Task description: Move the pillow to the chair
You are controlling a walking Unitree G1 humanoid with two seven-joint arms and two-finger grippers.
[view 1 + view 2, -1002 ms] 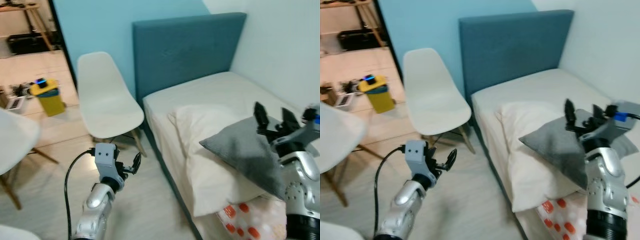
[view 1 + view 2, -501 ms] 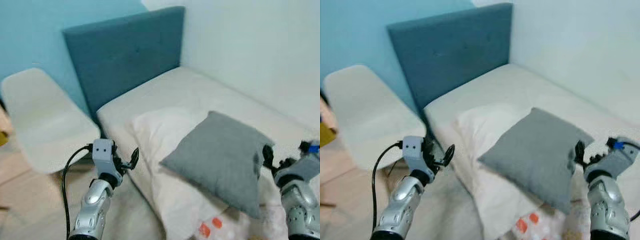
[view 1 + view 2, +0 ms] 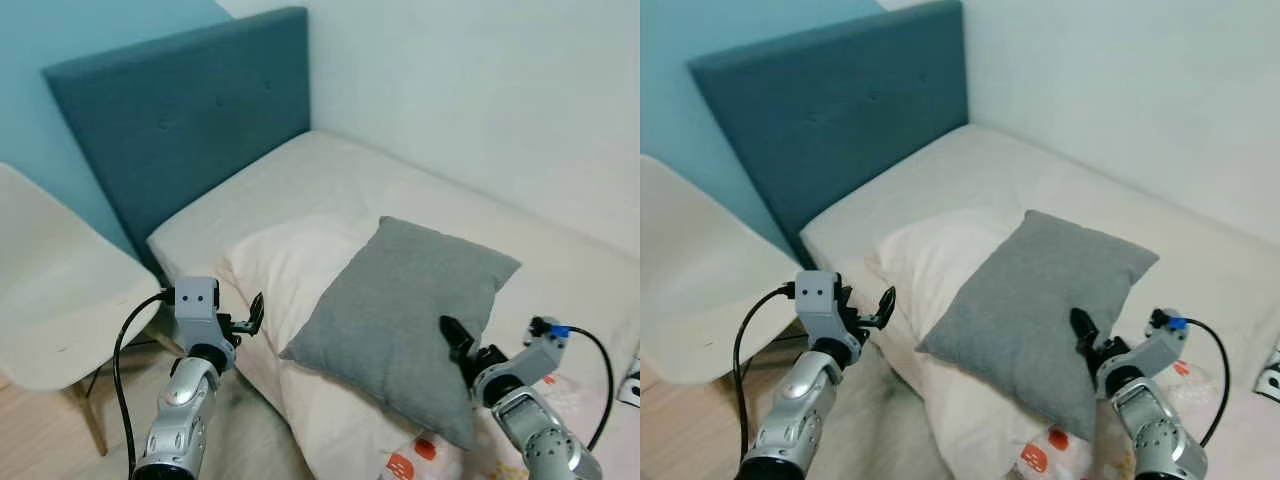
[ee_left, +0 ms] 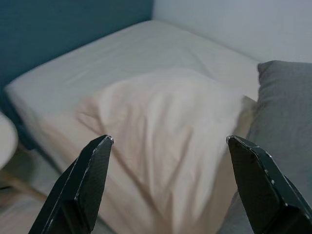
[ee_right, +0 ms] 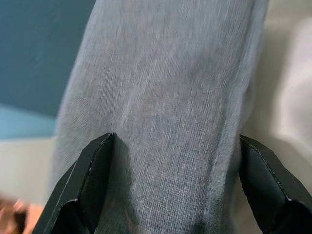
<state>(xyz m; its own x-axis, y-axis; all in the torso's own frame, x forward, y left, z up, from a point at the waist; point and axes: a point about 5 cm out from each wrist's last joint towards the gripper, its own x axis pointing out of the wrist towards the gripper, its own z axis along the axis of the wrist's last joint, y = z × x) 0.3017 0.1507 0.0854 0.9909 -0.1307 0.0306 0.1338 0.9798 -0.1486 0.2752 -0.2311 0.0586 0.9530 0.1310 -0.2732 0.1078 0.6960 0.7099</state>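
Note:
A grey pillow [image 3: 400, 305] lies tilted on a white pillow [image 3: 285, 265] on the bed. My right gripper [image 3: 458, 345] is at the grey pillow's near right edge. In the right wrist view the right gripper [image 5: 176, 137] is open, with the grey pillow [image 5: 165, 83] between its fingers and close against them. My left gripper [image 3: 247, 318] is held open beside the bed's near corner, facing the white pillow [image 4: 161, 112]. The white chair [image 3: 50, 300] stands at the far left, next to the bed.
A teal headboard [image 3: 180, 105] stands behind the bed [image 3: 330, 170], with a white wall along the bed's far side. A cloth with red dots [image 3: 405, 465] lies under the pillows at the near edge. Wood floor [image 3: 40, 450] shows below the chair.
The camera has swung right, from the chair and doorway toward the bed. My right gripper has come down from above the grey pillow to its near edge. The left arm keeps its pose.

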